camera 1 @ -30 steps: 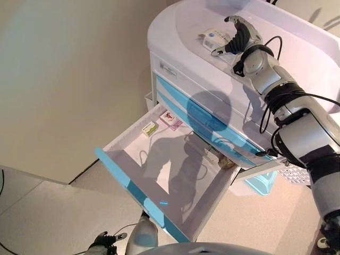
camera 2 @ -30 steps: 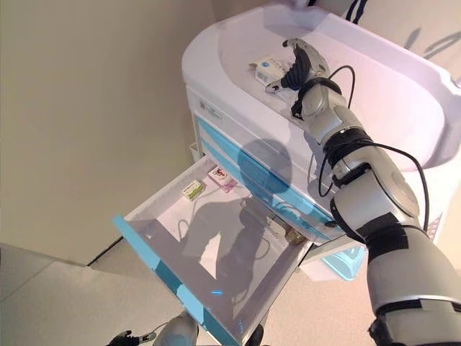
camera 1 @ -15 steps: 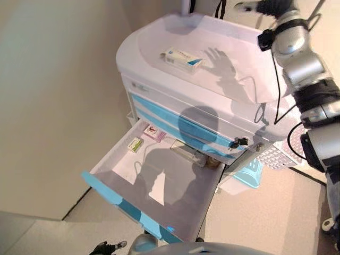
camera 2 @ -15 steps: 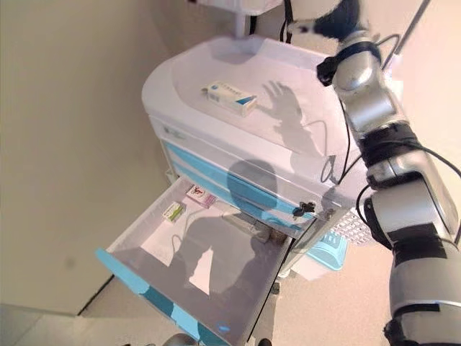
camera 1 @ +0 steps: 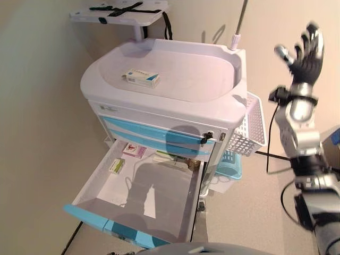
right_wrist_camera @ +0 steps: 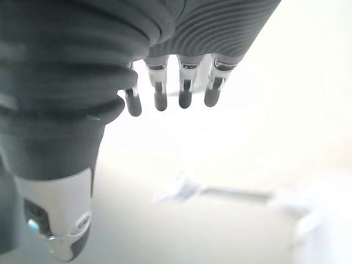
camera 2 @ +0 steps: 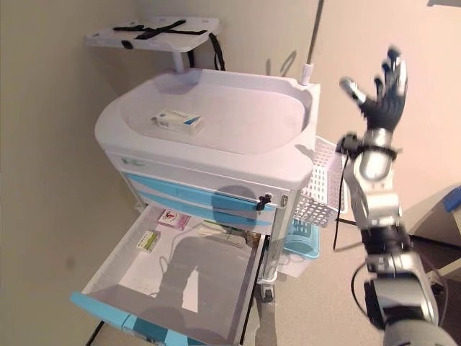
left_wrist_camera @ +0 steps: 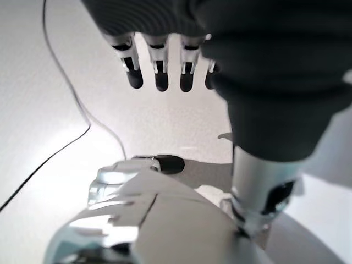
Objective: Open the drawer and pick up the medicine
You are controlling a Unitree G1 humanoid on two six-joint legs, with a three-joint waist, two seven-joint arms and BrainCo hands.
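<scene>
Medicine box [camera 1: 141,78], white with a blue end, lies flat on the recessed top of the white cart [camera 1: 223,109], towards its left front, touching neither of my hands. Below it the cart's bottom drawer [camera 1: 101,225] stands pulled well out, its blue front nearest me. At the drawer's back left I see a small green-and-white packet [camera 1: 117,166] and, just behind it, a pink-and-white packet [camera 1: 135,150]; a pale oblong item [camera 1: 171,161] lies along the back edge under the cart body, and I cannot tell what it is. The two blue drawers [camera 1: 151,139] above are closed.

My right hand [camera 2: 382,97] is raised in the air to the right of the cart, well apart from it and from the medicine box, with its fingers [right_wrist_camera: 185,88] spread straight and holding nothing. A white wire basket [camera 1: 247,129] hangs on the cart's right side below that hand, and a light blue plastic basket [camera 1: 229,164] sits on the floor beneath it. A small white shelf with black straps [camera 1: 121,10] stands on a post behind the cart.

My left hand [left_wrist_camera: 165,33] shows only in its own wrist view, hanging over the floor, its fingers [left_wrist_camera: 160,71] straight and empty.
</scene>
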